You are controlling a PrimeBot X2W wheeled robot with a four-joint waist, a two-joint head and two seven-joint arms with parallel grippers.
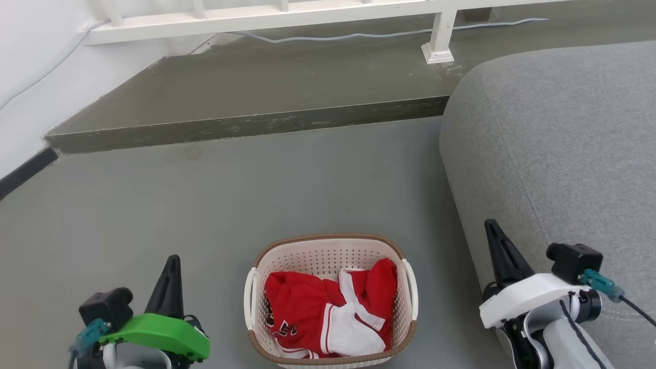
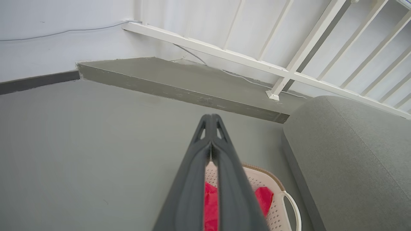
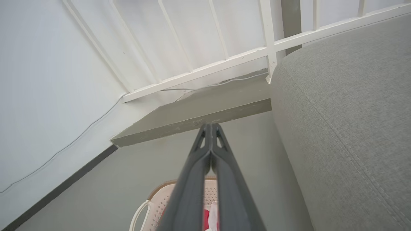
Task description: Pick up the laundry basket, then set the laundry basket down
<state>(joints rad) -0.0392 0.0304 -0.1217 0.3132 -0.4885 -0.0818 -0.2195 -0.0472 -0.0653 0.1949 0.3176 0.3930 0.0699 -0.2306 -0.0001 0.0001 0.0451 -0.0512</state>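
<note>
The laundry basket (image 1: 328, 253) stands on the grey floor at the bottom centre of the head view, cream-white and perforated with a brown rim band and a white handle on each side. Red and white clothing (image 1: 328, 312) fills it. My left gripper (image 1: 171, 261) is shut with nothing in it, off the basket's left side. My right gripper (image 1: 492, 225) is also shut and empty, off the basket's right side, in front of the sofa. The left wrist view has the basket (image 2: 273, 205) behind the shut fingers (image 2: 192, 179); the right wrist view shows the basket (image 3: 154, 205) low down past its fingers (image 3: 231, 179).
A grey fabric sofa (image 1: 558, 154) rises close on the right of the basket. Ahead, a raised grey step (image 1: 256, 97) crosses the floor, with a white railing (image 1: 266, 18) and a pale cable on it. A white wall (image 1: 31, 77) with a dark skirting runs on the left.
</note>
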